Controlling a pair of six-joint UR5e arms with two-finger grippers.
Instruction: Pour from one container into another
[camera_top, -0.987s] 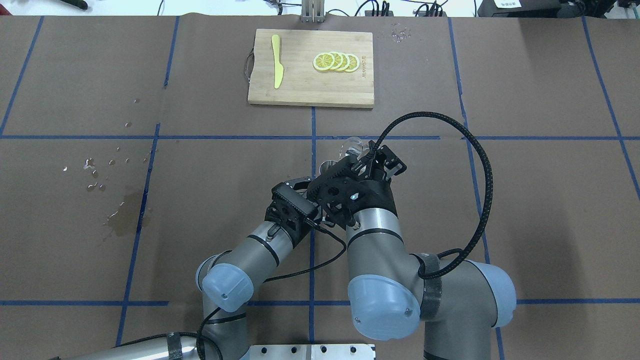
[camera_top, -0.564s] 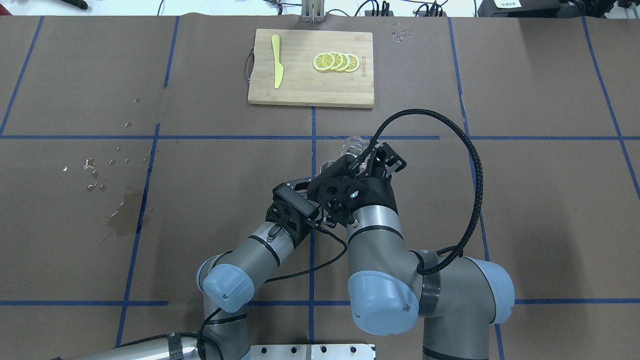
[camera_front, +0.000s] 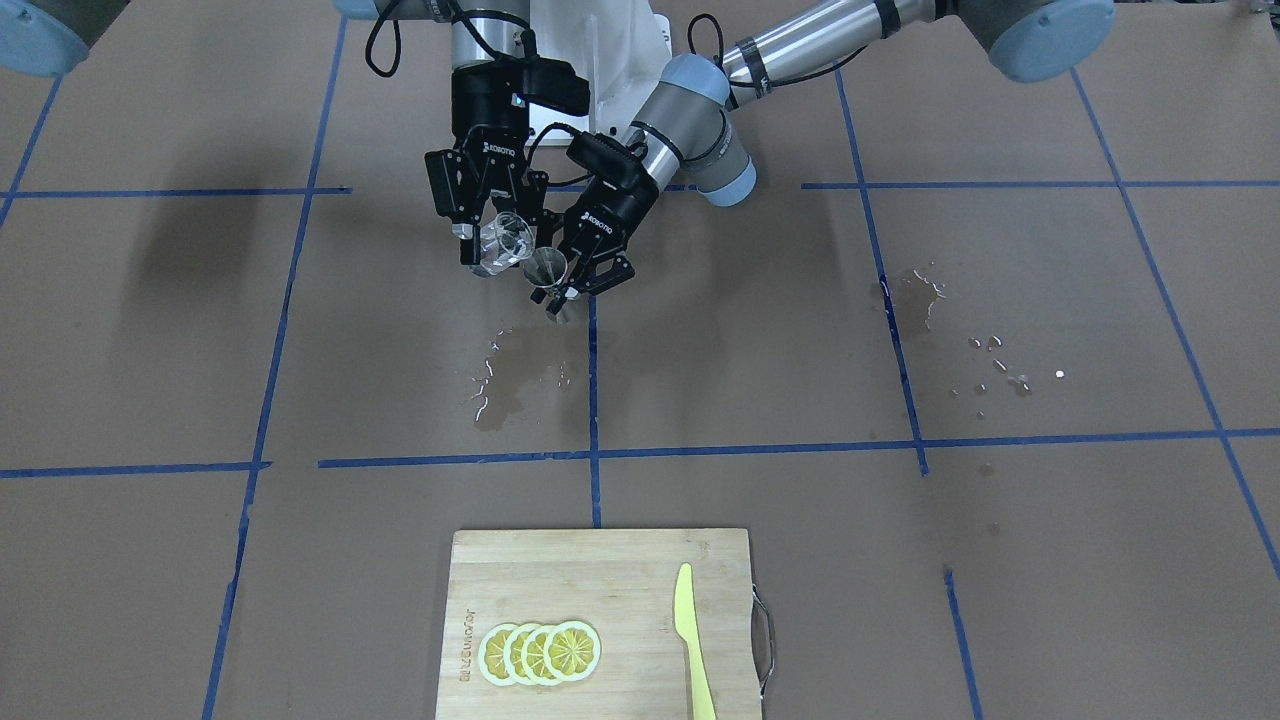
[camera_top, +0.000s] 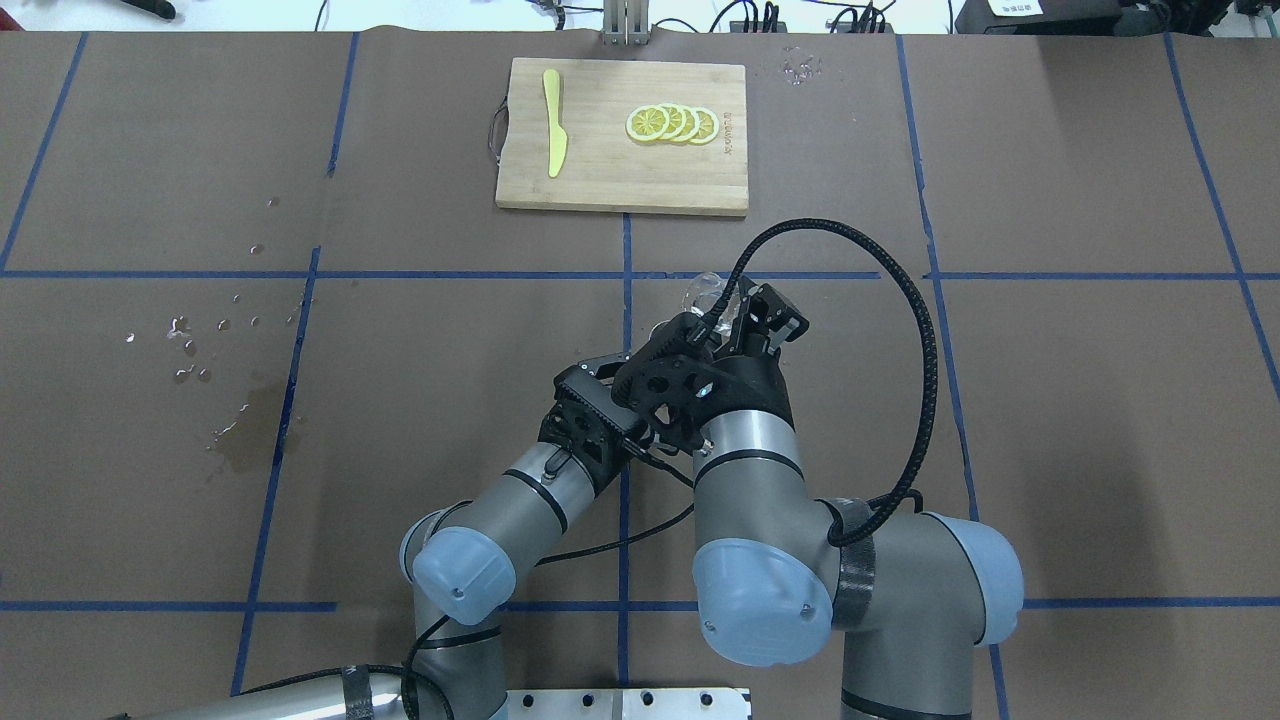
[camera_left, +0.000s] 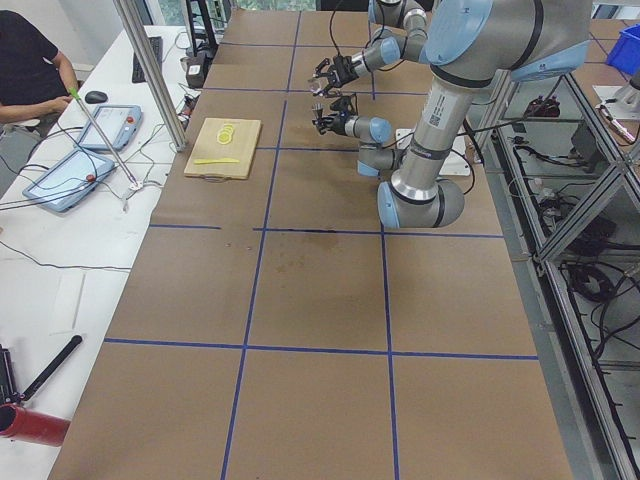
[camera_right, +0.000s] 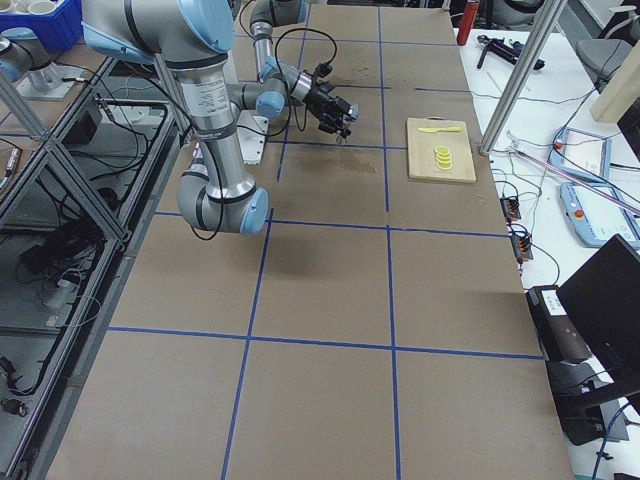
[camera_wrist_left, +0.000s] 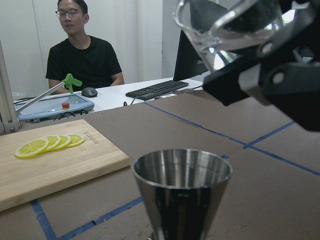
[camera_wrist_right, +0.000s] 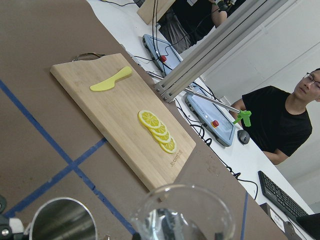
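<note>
My right gripper (camera_front: 497, 235) is shut on the clear glass tumbler (camera_front: 505, 245), holding it in the air and tilted, mouth toward the steel jigger (camera_front: 547, 268). My left gripper (camera_front: 572, 287) is shut on the jigger's waist and holds it upright just off the table. In the left wrist view the jigger's (camera_wrist_left: 182, 190) open cone sits below the tumbler's (camera_wrist_left: 225, 25) rim at upper right. From overhead the tumbler (camera_top: 705, 290) and the jigger (camera_top: 660, 326) peek out past the right wrist. I see no stream between them.
A wooden chopping board (camera_top: 600, 185) with lemon slices (camera_top: 672, 123) and a yellow knife (camera_top: 553, 135) lies at the table's far side. Wet patches (camera_front: 520, 370) mark the paper below the grippers, and droplets (camera_front: 930, 300) lie on my left. A person (camera_wrist_left: 82, 55) sits beyond the table.
The right wrist has turned and shifted slightly left and forward, tipping the tumbler more toward the jigger; its cable loop swung left. The left arm has nudged right a little.
</note>
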